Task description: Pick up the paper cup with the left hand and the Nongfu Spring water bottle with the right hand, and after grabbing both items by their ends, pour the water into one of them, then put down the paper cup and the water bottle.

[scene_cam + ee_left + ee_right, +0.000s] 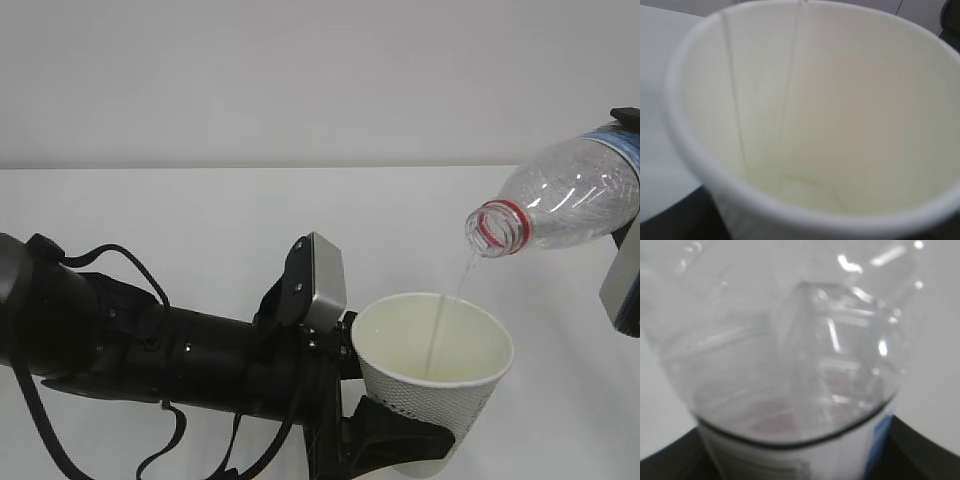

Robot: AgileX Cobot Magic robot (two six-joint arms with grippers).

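The white paper cup (435, 385) is held upright above the table, with my left gripper (412, 445) shut around its lower part. In the left wrist view the cup's inside (840, 100) fills the frame, with a little water (805, 192) pooled at the bottom. The clear Nongfu Spring water bottle (570, 195) is tilted, its red-ringed open mouth (497, 228) pointing down-left above the cup. A thin stream of water (452, 305) runs from the mouth into the cup. My right gripper (628, 180) is shut on the bottle's labelled end at the frame's right edge. The bottle (790, 350) fills the right wrist view.
The black left arm (150, 350), with cables and a grey box module (322, 282), reaches in from the left just above the white table (200, 210). A plain white wall (300, 80) stands behind.
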